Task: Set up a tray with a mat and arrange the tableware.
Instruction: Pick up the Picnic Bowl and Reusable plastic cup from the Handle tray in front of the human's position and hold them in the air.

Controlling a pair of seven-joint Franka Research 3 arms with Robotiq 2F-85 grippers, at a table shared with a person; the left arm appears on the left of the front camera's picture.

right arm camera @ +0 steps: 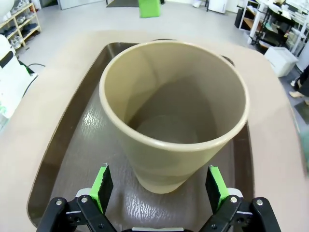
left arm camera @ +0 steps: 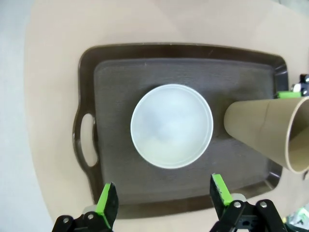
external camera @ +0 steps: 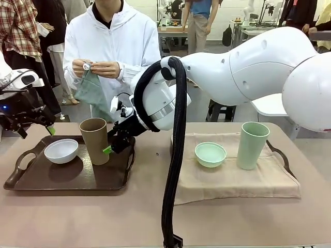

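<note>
On matless tray (external camera: 77,178): right gripper (right arm camera: 158,186), wide open, empty, frames tan cup (external camera: 95,139); left gripper (left arm camera: 164,198) likewise above white bowl (external camera: 61,150). Likely clearing room for person's cloth (external camera: 92,93).

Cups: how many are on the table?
2. A tan cup stands on the left tray beside the white bowl; a green cup on the mat at right, beside the green bowl.

White bowl (external camera: 61,151), upright tan cup (external camera: 95,140) on dark tray (external camera: 31,181); mint bowl (external camera: 210,154), upright mint cup (external camera: 252,145) on mat (external camera: 227,183).
</note>
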